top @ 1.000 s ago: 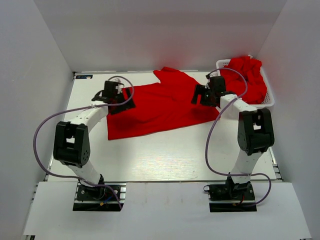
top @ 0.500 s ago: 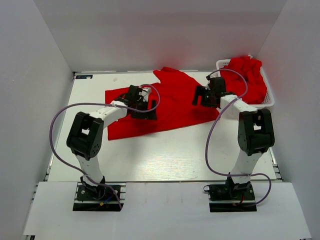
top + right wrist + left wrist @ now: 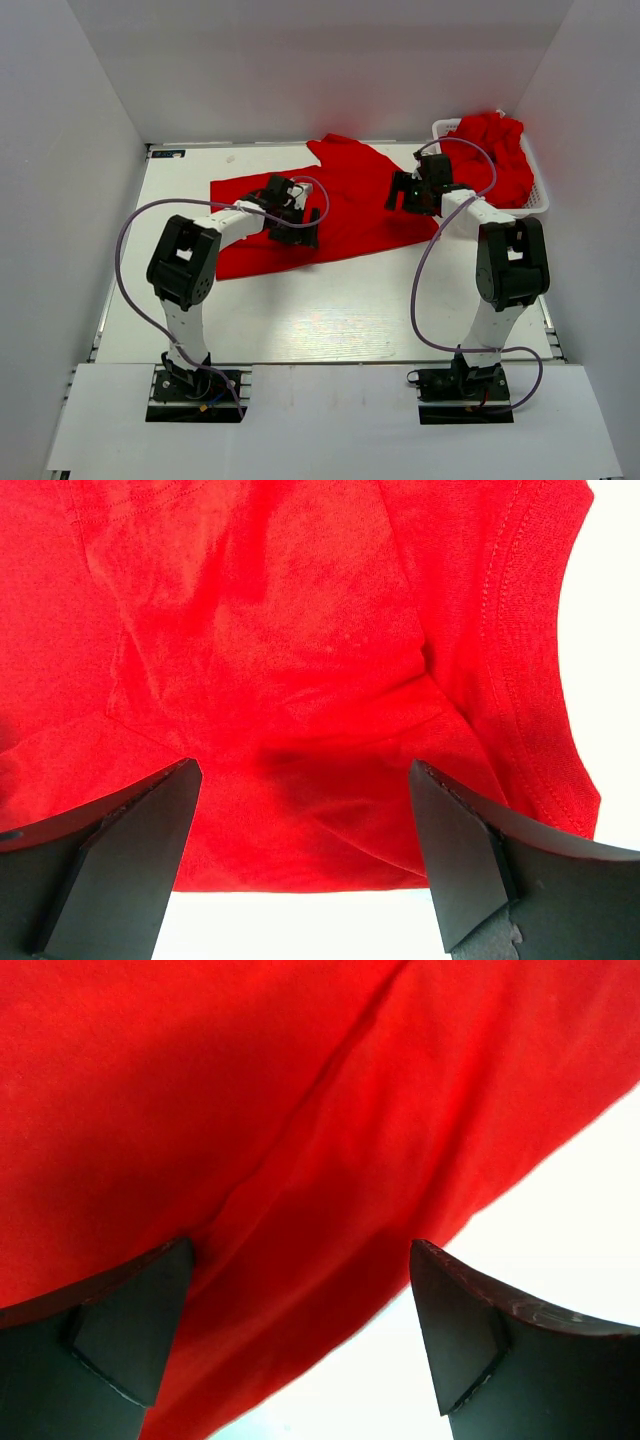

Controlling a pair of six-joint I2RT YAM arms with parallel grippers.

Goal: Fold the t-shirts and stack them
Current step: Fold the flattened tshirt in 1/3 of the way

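One red t-shirt [image 3: 350, 215] lies spread flat across the back middle of the white table. My left gripper [image 3: 303, 228] is open, low over the shirt's left half near its front hem. In the left wrist view red cloth [image 3: 300, 1110] fills most of the frame, and the open gripper [image 3: 300, 1350] straddles the hem where it meets the white table. My right gripper [image 3: 403, 192] is open over the shirt's right side. In the right wrist view the open gripper [image 3: 300, 865] holds nothing and hovers over the shirt [image 3: 300, 660] at its edge, with a stitched hem on the right. More red shirts [image 3: 495, 150] are heaped in the basket.
A white slatted basket [image 3: 541, 200] stands at the back right corner, against the right wall. White walls close in the table on the left, back and right. Bare table surface [image 3: 330, 310] lies in front of the shirt. Purple cables loop beside both arms.
My left gripper has moved right, from the shirt's left end to over its left middle near the front hem. The left end now shows. The right arm has barely moved.
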